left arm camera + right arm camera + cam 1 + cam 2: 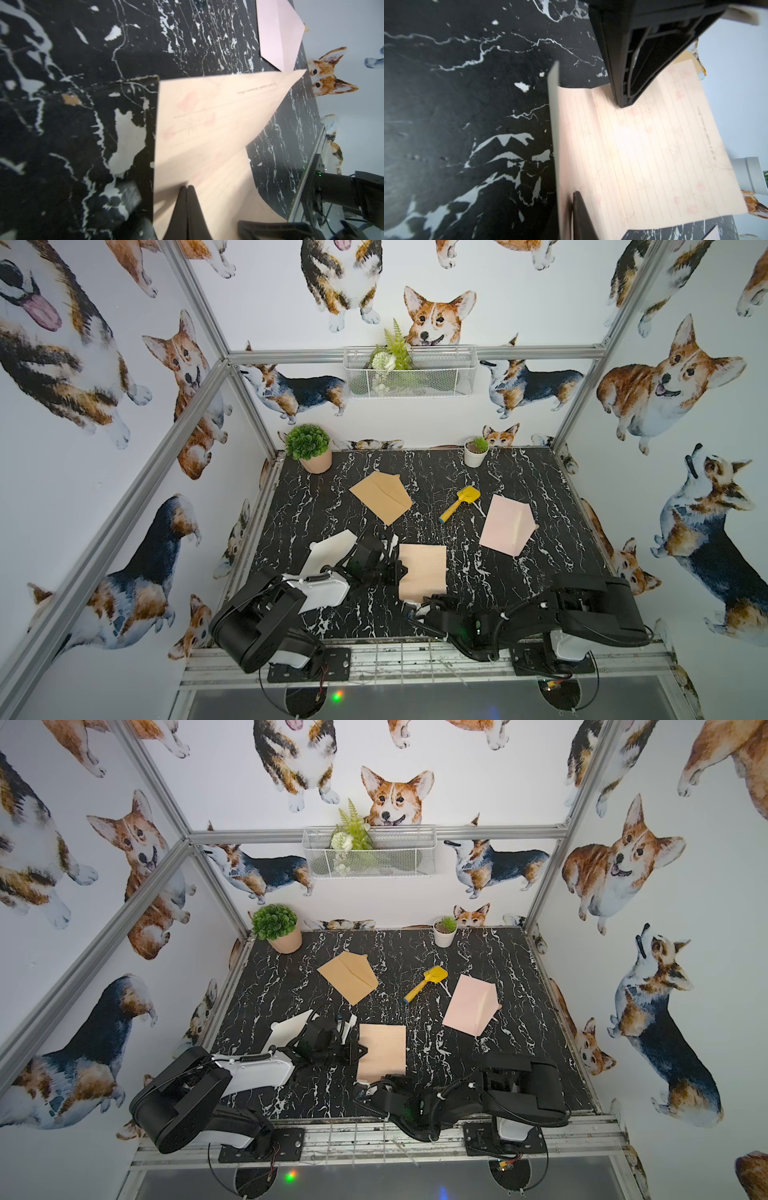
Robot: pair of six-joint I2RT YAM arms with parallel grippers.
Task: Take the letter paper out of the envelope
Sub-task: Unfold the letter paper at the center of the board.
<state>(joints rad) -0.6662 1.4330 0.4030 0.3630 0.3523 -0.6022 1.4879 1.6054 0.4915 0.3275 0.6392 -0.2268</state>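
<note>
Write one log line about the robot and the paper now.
letter paper out, apart from white envelope | left gripper shut on paper's edge | right gripper at near edge, grip unclear

Letter paper [422,572]: you see it front centre — outside any envelope.
Near envelope [332,545]: left of it, under the left arm [291,597].
Far envelope [380,497]: behind it.
Toy shovel [459,504]: between far envelope and right envelope [503,526].
Pots: larger pot [316,462] back left — smaller pot [476,456] back right.

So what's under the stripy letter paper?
Just black marble table shows below the letter paper, which hangs pinched by the left gripper. The patch straight beneath it is hidden from above.
</note>
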